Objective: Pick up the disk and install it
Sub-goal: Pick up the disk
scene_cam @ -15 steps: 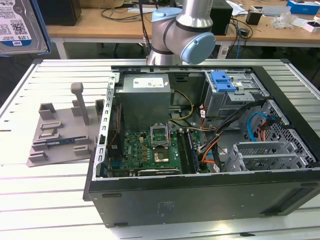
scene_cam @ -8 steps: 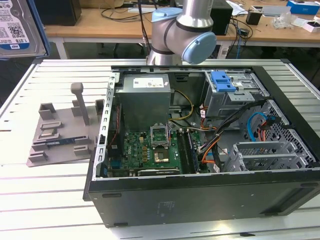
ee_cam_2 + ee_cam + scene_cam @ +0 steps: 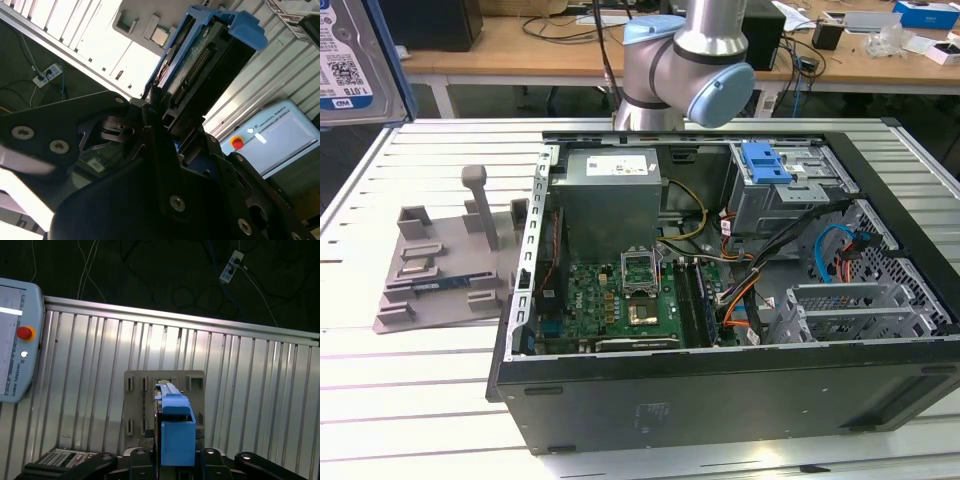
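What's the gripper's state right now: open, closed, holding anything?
Gripper: closed, holding the disk.

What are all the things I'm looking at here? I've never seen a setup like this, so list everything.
disk: one, silver with blue rails, held in the air above the stand
stand: one, grey plastic, on the table, to the exterior view's left of the computer case
computer case: one, black, open, on the table
drive cage: one, grey metal with blue latch, inside the case
table: one, silver slatted metal
control pendant: one, pale grey with red button, at the table's edge
power strip: one, white, on the floor
robot arm: one, silver and pale blue, behind the case
gripper: one, black, shut on the disk
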### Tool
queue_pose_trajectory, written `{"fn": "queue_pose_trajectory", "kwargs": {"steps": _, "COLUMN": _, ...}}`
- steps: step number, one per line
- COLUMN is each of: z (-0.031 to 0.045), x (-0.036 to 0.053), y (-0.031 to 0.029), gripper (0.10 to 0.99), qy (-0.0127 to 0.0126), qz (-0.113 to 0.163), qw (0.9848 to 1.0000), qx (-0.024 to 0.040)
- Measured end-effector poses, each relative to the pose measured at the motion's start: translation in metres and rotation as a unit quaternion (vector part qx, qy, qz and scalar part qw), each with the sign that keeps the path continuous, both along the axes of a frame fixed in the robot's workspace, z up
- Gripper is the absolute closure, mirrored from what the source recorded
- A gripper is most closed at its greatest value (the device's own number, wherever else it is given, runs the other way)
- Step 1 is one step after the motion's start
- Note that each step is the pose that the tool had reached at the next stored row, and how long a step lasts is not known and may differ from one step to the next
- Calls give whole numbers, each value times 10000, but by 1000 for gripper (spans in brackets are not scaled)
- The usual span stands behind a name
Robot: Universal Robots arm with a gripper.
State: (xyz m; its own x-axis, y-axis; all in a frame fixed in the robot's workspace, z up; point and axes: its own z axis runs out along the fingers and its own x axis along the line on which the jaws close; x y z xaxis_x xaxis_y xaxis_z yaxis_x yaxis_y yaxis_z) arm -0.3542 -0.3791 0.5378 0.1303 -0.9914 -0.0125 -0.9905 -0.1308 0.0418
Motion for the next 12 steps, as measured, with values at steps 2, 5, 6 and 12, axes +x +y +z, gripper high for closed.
{"fn": "queue_pose_trajectory", "kwargs": {"steps": 2, "z": 0, "x": 2, "y": -47, "gripper": 722, "qy": 0, "qz": 0, "qw": 10000, "qx": 0}}
{"fn": "queue_pose_trajectory", "kwargs": {"steps": 5, "z": -1, "x": 5, "y": -120, "gripper": 722, "qy": 0, "qz": 1, "qw": 10000, "qx": 0}}
{"fn": "queue_pose_trajectory", "kwargs": {"steps": 6, "z": -1, "x": 6, "y": -151, "gripper": 722, "qy": 0, "qz": 0, "qw": 10000, "qx": 0}}
{"fn": "queue_pose_trajectory", "kwargs": {"steps": 12, "z": -2, "x": 11, "y": -340, "gripper": 722, "qy": 0, "qz": 0, "qw": 10000, "qx": 0}}
